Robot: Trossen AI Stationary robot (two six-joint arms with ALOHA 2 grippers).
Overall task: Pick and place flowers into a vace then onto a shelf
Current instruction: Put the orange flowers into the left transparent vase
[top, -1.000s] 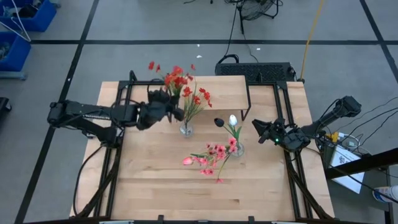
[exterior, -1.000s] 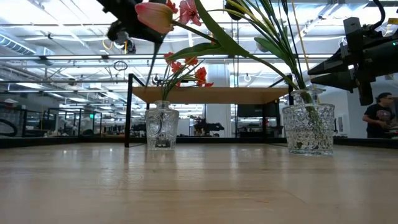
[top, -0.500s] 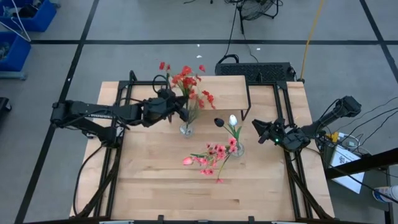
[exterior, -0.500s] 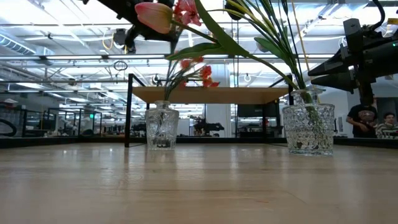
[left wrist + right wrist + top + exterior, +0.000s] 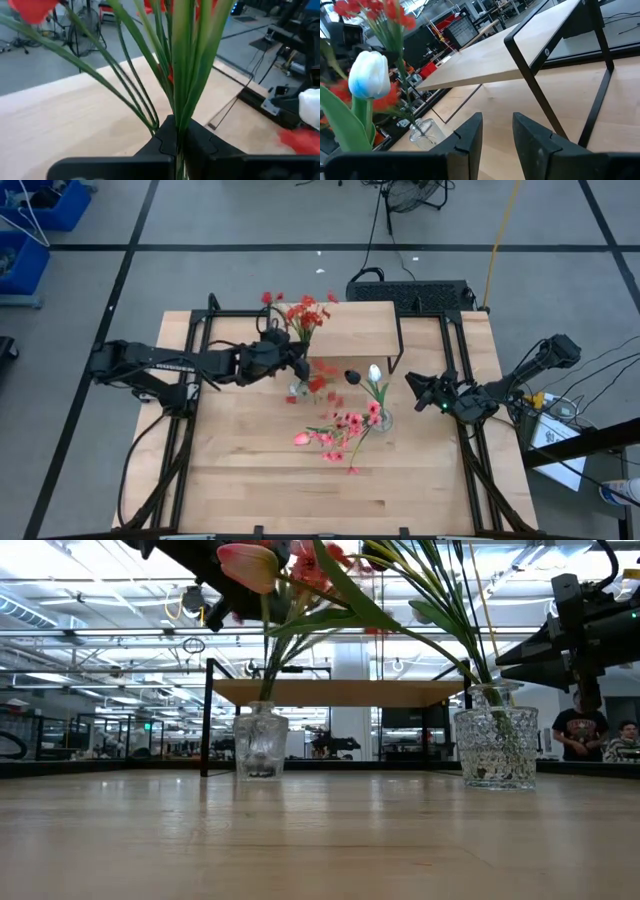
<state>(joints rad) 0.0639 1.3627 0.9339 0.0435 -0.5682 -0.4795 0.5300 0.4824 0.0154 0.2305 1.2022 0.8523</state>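
My left gripper (image 5: 291, 363) is shut on a bunch of red flowers (image 5: 300, 313), whose blossoms stand over the shelf's (image 5: 355, 328) left end. The small glass vase (image 5: 298, 391) sits just below and near of the gripper. In the low view the green stems (image 5: 268, 670) rise out of that vase (image 5: 260, 742). A second glass vase (image 5: 383, 420) holds a white tulip (image 5: 375, 372) and pink sprays (image 5: 340, 430) that lean toward the near edge. My right gripper (image 5: 413, 386) hovers open, to the right of the second vase. My left gripper pinches the red flowers' green stems (image 5: 175, 107) as one bunch between its two fingers (image 5: 200, 142). It comes level from the table's left, across the stems. The stems fan out upward from the hold; their lower ends are hidden below the fingers.
The shelf (image 5: 340, 692) stands on thin black legs (image 5: 535, 95) at the table's far side, right behind both vases. The second vase (image 5: 497, 745) stands between my two grippers. The near half of the tabletop (image 5: 300, 490) is bare wood. People stand in the room beyond.
My left gripper has moved toward the table's right, carrying the red bunch with it. The blossoms have shifted right and risen in the low view, and one red sprig is swinging, blurred. The right arm has kept still.
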